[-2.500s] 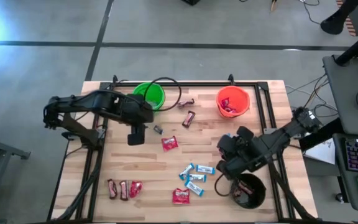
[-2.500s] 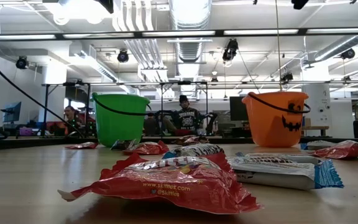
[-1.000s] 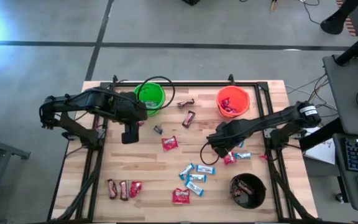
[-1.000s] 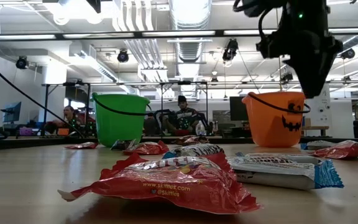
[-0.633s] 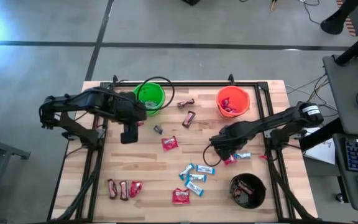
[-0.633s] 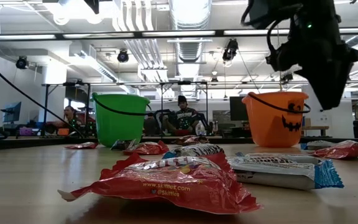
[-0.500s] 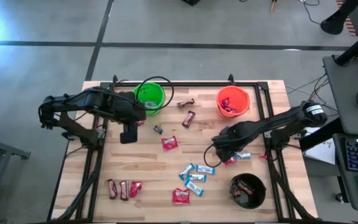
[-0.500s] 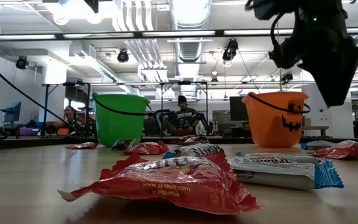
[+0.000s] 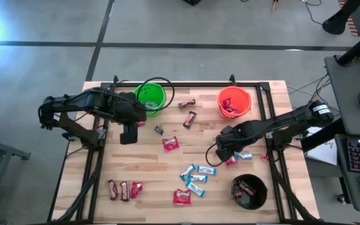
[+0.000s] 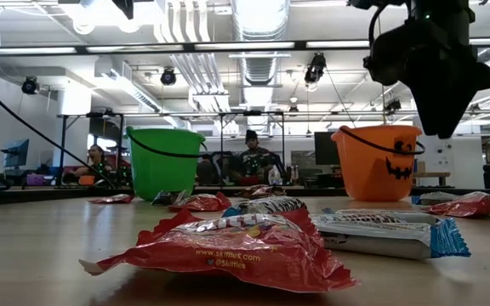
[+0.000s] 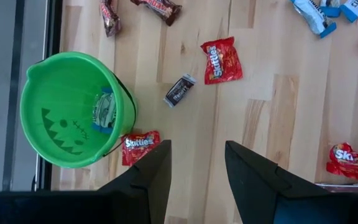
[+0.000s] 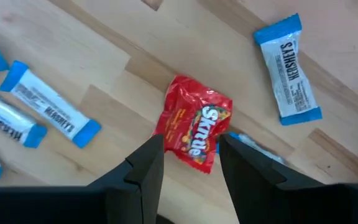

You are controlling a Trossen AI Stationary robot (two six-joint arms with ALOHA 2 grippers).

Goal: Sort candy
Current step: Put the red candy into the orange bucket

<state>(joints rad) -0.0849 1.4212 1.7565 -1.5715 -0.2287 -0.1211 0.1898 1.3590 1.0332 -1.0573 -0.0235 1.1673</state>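
The right gripper (image 12: 188,165) hangs above a red Skittles packet (image 12: 194,130) that lies flat on the table (image 9: 149,169) between the orange bucket (image 9: 234,102) and the black bucket (image 9: 249,191), nearer the black one; the packet's long axis runs in line with the fingers (image 12: 145,165), its printed name reading along that axis. The fingers are spread apart with nothing between them, one to each side of the packet's near end, and they hang clear above it. A blue-and-white bar (image 12: 289,68) lies just beside the packet at a slant, and another bar is partly hidden behind one of the fingers. Toward the table's middle from the black bucket, several more blue-and-white bars (image 9: 195,178) lie in a loose cluster pointing various ways, with a second red packet (image 9: 181,197) beside them. In the low view the right arm's end is cut off by the frame's upper edge, and that near packet fills the foreground and blocks much of the table. The left gripper (image 11: 194,168) hovers beside the green bucket (image 11: 73,109), its fingers parted and empty; a red packet (image 11: 140,146) lies against the bucket's side, a small dark sweet (image 11: 179,90) just beyond it points slantwise, and another red packet (image 11: 221,60) lies farther on. A blue-and-white bar lies in the green bucket. Dark brown bars (image 9: 190,119) lie between the green and orange buckets.
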